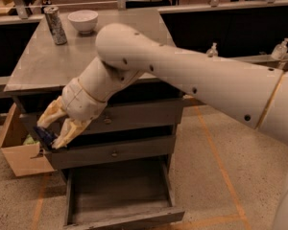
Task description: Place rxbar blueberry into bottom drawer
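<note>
At the far left a cardboard box (18, 158) sits on the floor beside the cabinet. Just right of it, the gripper (48, 137) hangs in front of the cabinet's left edge, level with the gap between the two upper drawers. Its pale fingers (52, 115) are clamped on the snack bar (42, 132), which shows only as a dark sliver at the fingertips. So the bar is in the air, above the bottom drawer (116, 191) and to its left, and that drawer is pulled out and open below. To do this step well, the bar should travel right and forward until it is over the bare drawer floor. Only then should it go down, passing in front of the middle drawer (114, 153) without clipping its face or knob. It is best released low, near the floor of the drawer, so it lands flat. The can (54, 25) and bowl (82, 20) on the cabinet top (62, 63) are well apart from this path. The bottles (280, 48) at the far right play no part.
</note>
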Robot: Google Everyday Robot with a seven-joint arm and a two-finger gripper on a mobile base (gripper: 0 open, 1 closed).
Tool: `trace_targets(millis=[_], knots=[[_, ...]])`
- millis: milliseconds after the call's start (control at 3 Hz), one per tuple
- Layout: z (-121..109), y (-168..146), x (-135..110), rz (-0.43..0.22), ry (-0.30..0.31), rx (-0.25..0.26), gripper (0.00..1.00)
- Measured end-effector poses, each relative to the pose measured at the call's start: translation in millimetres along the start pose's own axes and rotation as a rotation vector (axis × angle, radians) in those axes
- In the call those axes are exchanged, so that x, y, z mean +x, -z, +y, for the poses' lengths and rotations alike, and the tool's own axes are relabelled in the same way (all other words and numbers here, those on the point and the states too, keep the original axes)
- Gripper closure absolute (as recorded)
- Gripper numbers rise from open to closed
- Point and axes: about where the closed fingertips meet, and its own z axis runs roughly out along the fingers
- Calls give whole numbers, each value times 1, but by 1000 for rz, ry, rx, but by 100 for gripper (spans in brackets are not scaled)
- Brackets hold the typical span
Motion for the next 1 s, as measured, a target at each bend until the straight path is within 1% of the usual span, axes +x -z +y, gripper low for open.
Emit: trace_targets(millis=[333, 667, 1000], knots=[[35, -24, 8, -5, -40, -76, 100], [44, -27, 25, 3, -94, -67, 100], [63, -27, 50, 34, -157, -32, 100]])
